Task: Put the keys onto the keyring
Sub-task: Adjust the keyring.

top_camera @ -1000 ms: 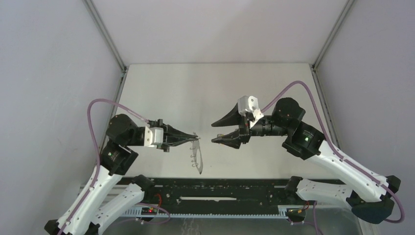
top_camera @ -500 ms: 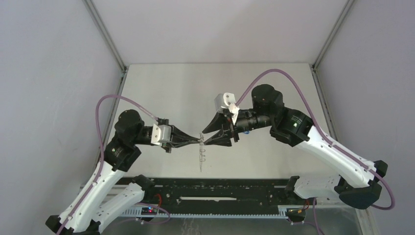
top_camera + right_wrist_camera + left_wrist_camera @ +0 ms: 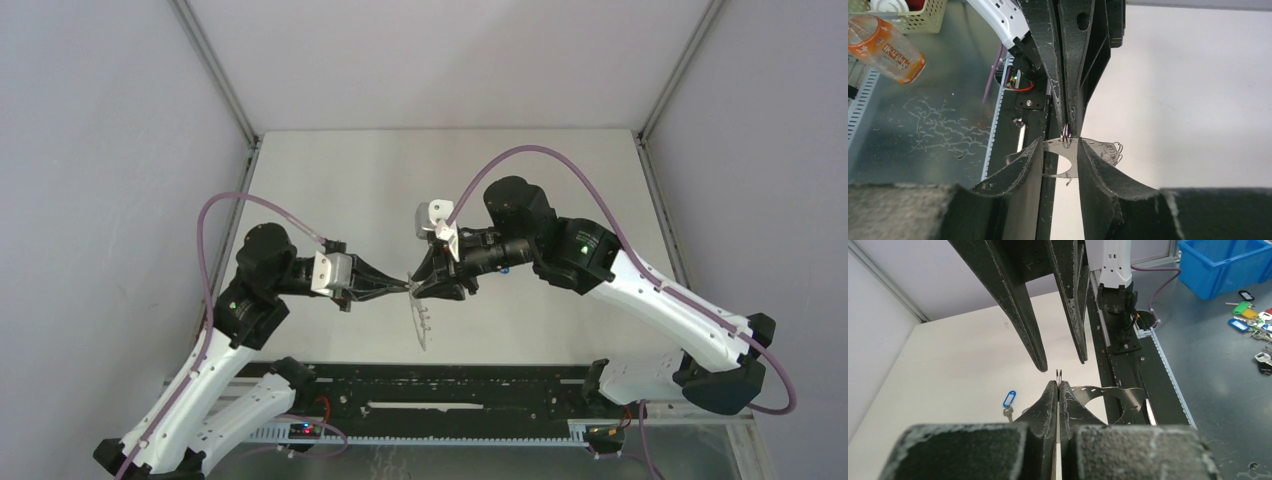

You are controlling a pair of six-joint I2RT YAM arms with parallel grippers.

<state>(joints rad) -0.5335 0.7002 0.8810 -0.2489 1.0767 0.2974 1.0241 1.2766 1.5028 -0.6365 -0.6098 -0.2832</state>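
Right gripper [image 3: 1060, 142] swings in, jaws apart astride the keyring [image 3: 1095, 148] that the left gripper [image 3: 1058, 384] pinches; a skewed squeeze could twist it loose.

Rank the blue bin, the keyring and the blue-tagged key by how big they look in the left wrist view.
1. blue bin, though cut off by the frame edge.
2. keyring, partly hidden behind the left end effector; being nearest the camera makes it look bigger.
3. blue-tagged key, clearly smallest.

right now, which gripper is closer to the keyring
Left. The left gripper is clamped on the edge of the keyring; the right gripper has its open fingers either side of that edge, not clamped.
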